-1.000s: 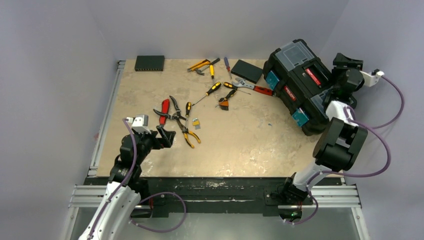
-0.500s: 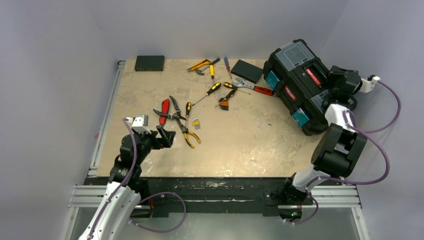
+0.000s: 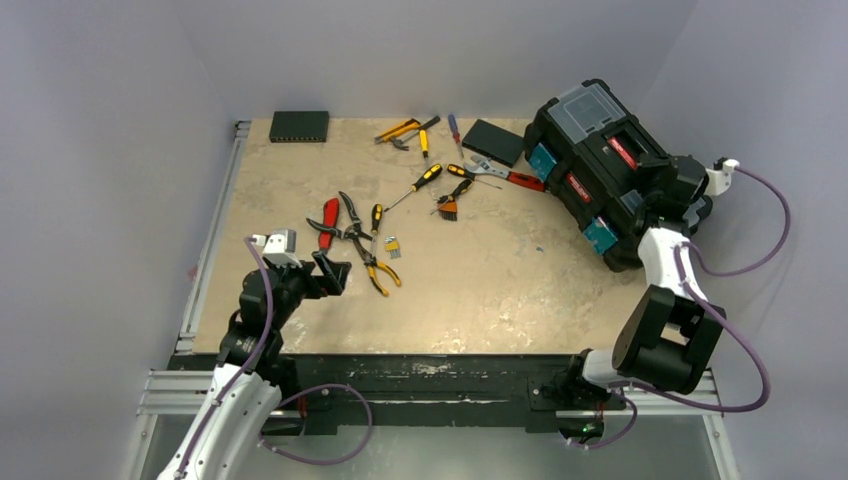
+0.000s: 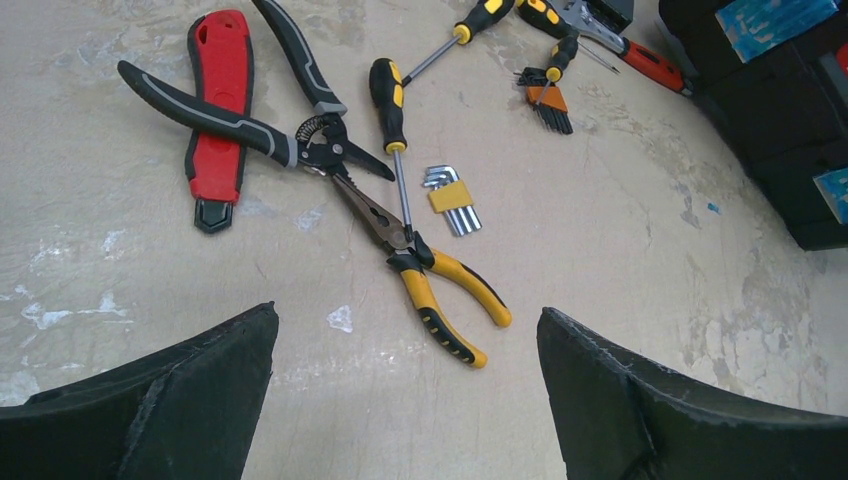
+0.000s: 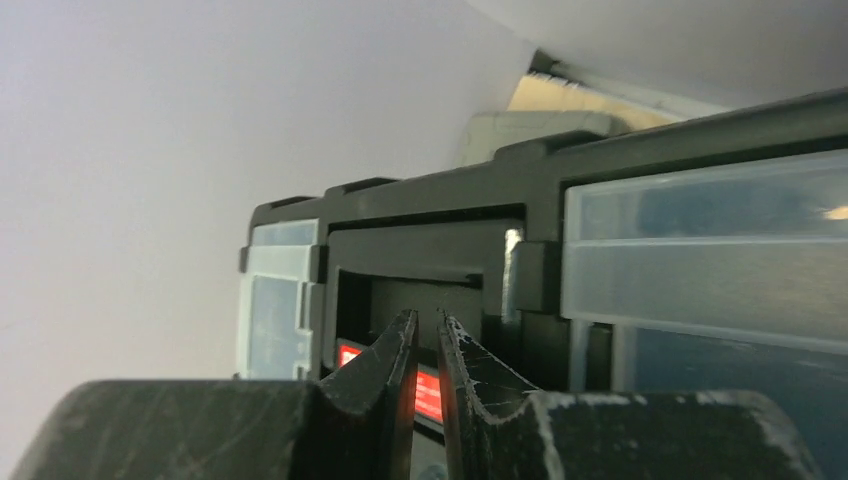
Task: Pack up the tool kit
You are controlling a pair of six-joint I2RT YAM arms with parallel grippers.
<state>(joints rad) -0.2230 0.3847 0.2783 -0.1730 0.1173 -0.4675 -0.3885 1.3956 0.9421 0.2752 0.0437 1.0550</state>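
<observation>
The right arm has swung in over the back of the toolbox [image 3: 590, 150], which sits at the far right corner of the surface [image 3: 480, 280], lid down, with the loose tools [image 3: 427, 178] not yet packed. The right gripper [image 5: 425, 325] has drawn its jaws nearly together, a thin slit left, at the red-labelled handle [image 5: 345, 355]. Whether they pinch anything I cannot tell. It looks like a try at opening the lid. The left gripper [image 4: 407, 315] hangs with jaws wide apart, empty, above the pliers [image 4: 440, 290].

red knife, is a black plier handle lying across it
Yes, one handle of the black pliers crosses over the red knife near its middle.
</observation>
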